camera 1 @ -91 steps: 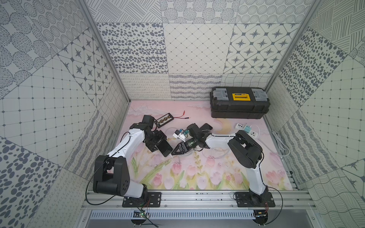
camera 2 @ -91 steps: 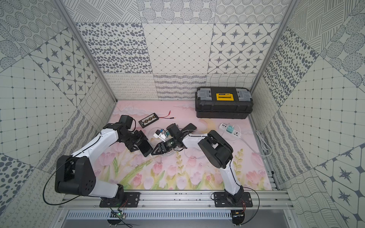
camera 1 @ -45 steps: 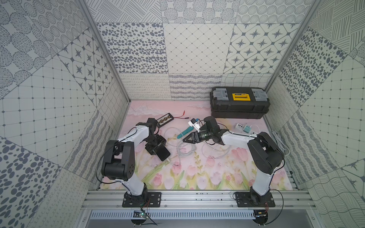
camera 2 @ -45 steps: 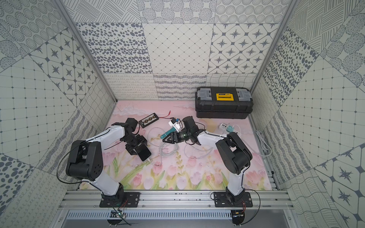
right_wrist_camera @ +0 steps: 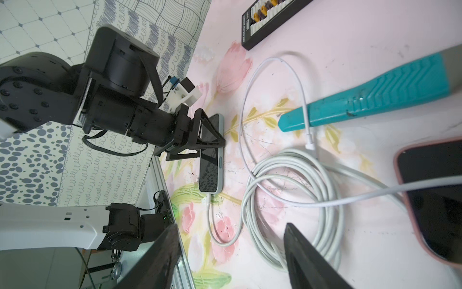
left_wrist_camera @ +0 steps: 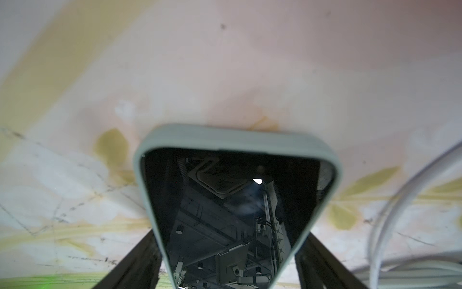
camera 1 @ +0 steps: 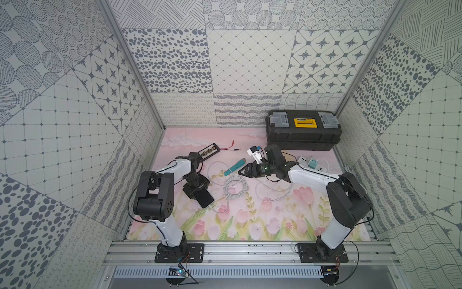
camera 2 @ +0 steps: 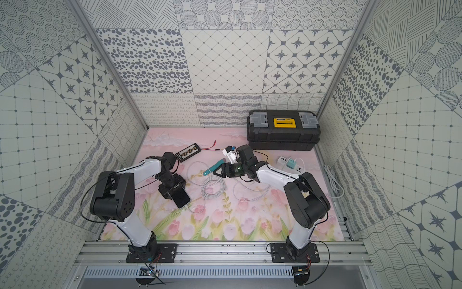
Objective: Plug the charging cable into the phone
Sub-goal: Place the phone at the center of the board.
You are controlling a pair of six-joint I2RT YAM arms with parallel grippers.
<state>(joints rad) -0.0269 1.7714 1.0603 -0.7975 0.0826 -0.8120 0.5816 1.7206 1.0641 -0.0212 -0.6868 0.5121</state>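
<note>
Left gripper (left_wrist_camera: 230, 235) clamps the phone (right_wrist_camera: 211, 172), well apart from the toolbox (camera 1: 303, 136), apparently bracing it; charging cable (right_wrist_camera: 225, 244) looks seated in its end, so right gripper (camera 1: 242, 172), nearer the toolbox, hangs spread, empty

Pale-green phone case (left_wrist_camera: 237, 137), white cable (right_wrist_camera: 330, 225), teal tool (right_wrist_camera: 375, 100) — pink floral mat (camera 1: 250, 225)

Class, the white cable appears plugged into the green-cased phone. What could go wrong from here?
1. The left gripper holds the phone, with the charging cable plugged into its end; tilting or dragging the phone might work the plug loose.
2. The right gripper hangs open near that cable's slack and a coiled cable; a finger could snag a loop and tug the plug out.
</note>
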